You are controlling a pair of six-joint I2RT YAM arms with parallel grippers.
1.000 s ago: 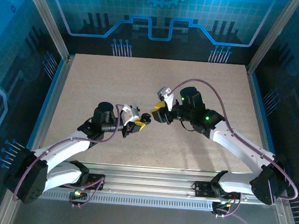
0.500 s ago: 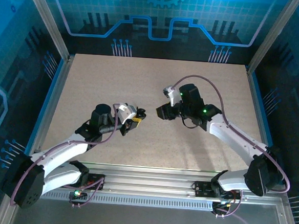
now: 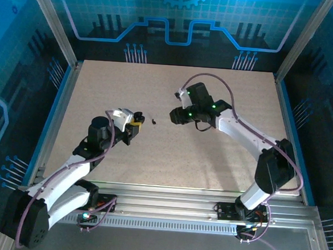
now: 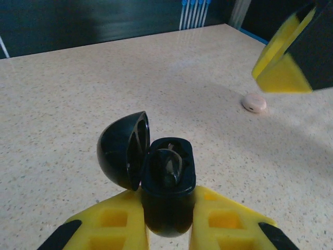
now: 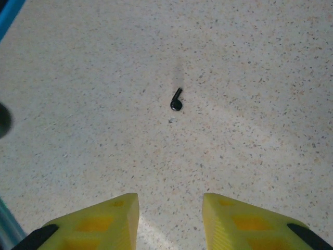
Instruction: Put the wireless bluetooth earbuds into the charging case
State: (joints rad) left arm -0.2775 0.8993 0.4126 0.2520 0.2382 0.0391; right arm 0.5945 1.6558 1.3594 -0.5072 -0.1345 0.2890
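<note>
My left gripper (image 4: 168, 200) (image 3: 134, 124) is shut on the black charging case (image 4: 167, 177), held upright with its lid (image 4: 122, 151) swung open to the left. A dark earbud sits in one of its wells. A second black earbud (image 5: 177, 101) (image 3: 154, 122) lies loose on the table between the two grippers. My right gripper (image 5: 170, 208) (image 3: 174, 116) hovers above the table just short of that earbud, open with nothing between its fingers. A small whitish oval piece (image 4: 254, 102) lies on the table beneath the right gripper's yellow finger (image 4: 289, 54).
The speckled beige table (image 3: 170, 154) is ringed by a blue-edged metal frame (image 3: 58, 103) and glass walls. Both arms reach in from the near edge, the right arm (image 3: 251, 142) bent sharply across the right half.
The two grippers, close together a second ago, have drawn apart. My left carried the case left and back; my right swung toward the far side. The black earbud now lies on the table between them.
</note>
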